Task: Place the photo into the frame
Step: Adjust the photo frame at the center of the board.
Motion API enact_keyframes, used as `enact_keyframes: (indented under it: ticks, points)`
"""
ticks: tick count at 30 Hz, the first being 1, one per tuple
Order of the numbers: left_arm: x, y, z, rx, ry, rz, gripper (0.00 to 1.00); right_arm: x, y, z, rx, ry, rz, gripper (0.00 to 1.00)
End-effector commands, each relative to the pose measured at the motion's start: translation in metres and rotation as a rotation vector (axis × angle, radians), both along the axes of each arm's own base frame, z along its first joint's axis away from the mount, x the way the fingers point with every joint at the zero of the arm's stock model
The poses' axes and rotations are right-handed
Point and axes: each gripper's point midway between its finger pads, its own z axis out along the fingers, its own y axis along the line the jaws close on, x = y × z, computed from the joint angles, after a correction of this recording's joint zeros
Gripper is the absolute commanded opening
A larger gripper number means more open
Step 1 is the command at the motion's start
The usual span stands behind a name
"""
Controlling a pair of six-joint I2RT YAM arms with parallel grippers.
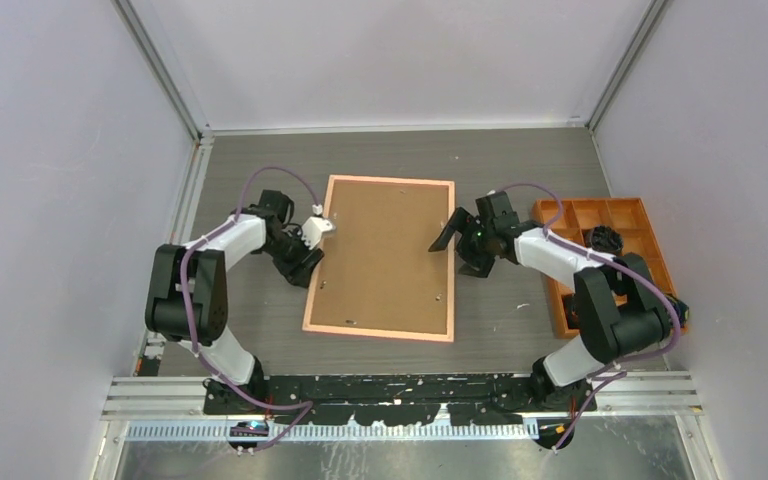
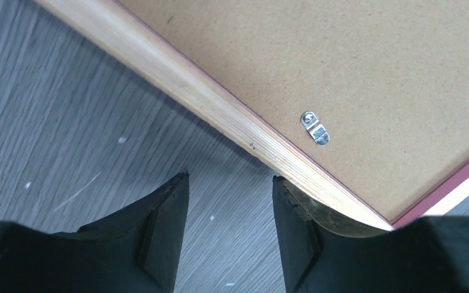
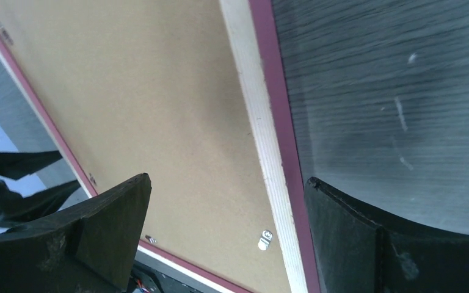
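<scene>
Wood and fibreboard is basically all I'm looking at right now. The frame (image 1: 380, 333) is lying flat in the middle of the table (image 1: 260, 160) between my two arms, back side up, pink face down. A brown backing board (image 1: 385, 255) sits in it and covers the whole opening.

The long axis runs from my bases toward the far wall, tipped slightly off square. The short rails are the near and far ones.

My left gripper (image 2: 231, 183) is at the left long rail. The jaws are partly spread with only bare table between them, and one finger (image 2: 293, 226) is tucked right against the rail's edge. My right gripper (image 3: 227, 180) is spread wide and straddles the right long rail, one finger over the board and one over the table. It's pinching nothing.

Handling guess: the frame is stiff and thin, probably light. If there's a pane under there it's the fragile bit, so no twisting. I'd grip the wooden rails and leave the board alone. Those little metal turn clips (image 2: 315, 128) look like what holds the board in.

The photo I honestly can't see in any view. It might be under the board, I can't tell. Being paper, it would be floppy and crease easily, so I'd go for an edge pinch.
</scene>
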Motion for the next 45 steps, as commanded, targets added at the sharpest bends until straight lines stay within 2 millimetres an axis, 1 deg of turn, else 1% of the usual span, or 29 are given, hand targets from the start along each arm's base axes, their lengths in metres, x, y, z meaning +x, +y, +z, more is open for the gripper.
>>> enact_keyframes:
  ticks: [1, 3, 5, 6, 7, 10, 11, 12, 13, 15, 16, 17, 18, 20, 21, 22, 26, 31, 34, 35, 36, 40, 45]
  points:
    - [-0.007, -0.036, 0.012, -0.093, -0.016, -0.054, 0.55, 0.020, 0.000, 0.001, 0.038, -0.023, 0.000, 1.00]
    - [-0.010, -0.046, 0.015, -0.098, -0.018, -0.073, 0.55, 0.026, -0.010, 0.005, 0.005, -0.037, -0.020, 1.00]
    - [-0.014, -0.053, 0.019, -0.116, -0.018, -0.087, 0.56, 0.035, -0.026, 0.016, -0.075, -0.087, -0.060, 1.00]
    - [-0.015, -0.055, 0.021, -0.124, -0.019, -0.086, 0.56, 0.037, -0.031, 0.026, -0.099, -0.113, -0.071, 1.00]
    - [-0.016, -0.057, 0.025, -0.135, -0.016, -0.087, 0.56, 0.040, -0.041, 0.035, -0.142, -0.146, -0.104, 1.00]
    - [-0.021, -0.055, 0.035, -0.151, -0.008, -0.100, 0.57, 0.040, -0.044, 0.067, -0.161, -0.234, -0.143, 1.00]
    - [-0.021, -0.053, 0.039, -0.160, -0.004, -0.097, 0.57, 0.037, -0.037, 0.077, -0.162, -0.264, -0.138, 1.00]
    - [-0.021, -0.052, 0.041, -0.172, -0.004, -0.093, 0.57, 0.033, -0.028, 0.082, -0.157, -0.275, -0.119, 0.98]
    - [-0.019, -0.051, 0.044, -0.187, 0.001, -0.082, 0.57, 0.028, -0.015, 0.087, -0.137, -0.284, -0.092, 0.96]
    - [-0.013, -0.049, 0.046, -0.209, 0.017, -0.049, 0.57, 0.019, 0.020, 0.095, -0.062, -0.313, -0.028, 0.91]
    - [-0.005, -0.048, 0.046, -0.205, 0.020, -0.017, 0.55, 0.012, 0.042, 0.098, -0.007, -0.328, 0.016, 0.89]
    - [0.003, -0.046, 0.040, -0.187, 0.030, 0.025, 0.52, 0.005, 0.065, 0.095, 0.055, -0.327, 0.065, 0.87]
    - [0.010, -0.045, 0.039, -0.180, 0.033, 0.061, 0.49, -0.002, 0.085, 0.096, 0.094, -0.339, 0.112, 0.84]
    - [0.018, -0.046, 0.037, -0.206, 0.090, 0.117, 0.47, -0.014, 0.117, 0.087, 0.120, -0.345, 0.190, 0.80]
    - [0.019, -0.049, 0.033, -0.221, 0.136, 0.139, 0.47, -0.017, 0.132, 0.085, 0.140, -0.353, 0.218, 0.79]
    - [0.021, -0.051, 0.035, -0.238, 0.155, 0.148, 0.47, -0.022, 0.143, 0.080, 0.159, -0.340, 0.244, 0.78]
    - [0.026, -0.056, 0.027, -0.260, 0.215, 0.169, 0.46, -0.035, 0.190, 0.078, 0.241, -0.360, 0.337, 0.72]
    - [0.027, -0.055, 0.019, -0.256, 0.244, 0.186, 0.36, -0.046, 0.231, 0.057, 0.269, -0.321, 0.409, 0.69]
    - [0.024, -0.055, 0.017, -0.262, 0.252, 0.181, 0.32, -0.050, 0.249, 0.039, 0.279, -0.285, 0.437, 0.68]
    - [0.023, -0.054, 0.017, -0.261, 0.254, 0.178, 0.32, -0.051, 0.254, 0.038, 0.287, -0.281, 0.442, 0.68]
    - [0.023, -0.054, 0.016, -0.261, 0.255, 0.178, 0.32, -0.051, 0.257, 0.032, 0.288, -0.268, 0.444, 0.67]
    - [0.024, -0.051, 0.013, -0.252, 0.256, 0.186, 0.31, -0.052, 0.269, 0.027, 0.304, -0.252, 0.458, 0.63]
    - [0.024, -0.049, 0.010, -0.246, 0.254, 0.187, 0.31, -0.054, 0.273, 0.019, 0.301, -0.233, 0.466, 0.58]
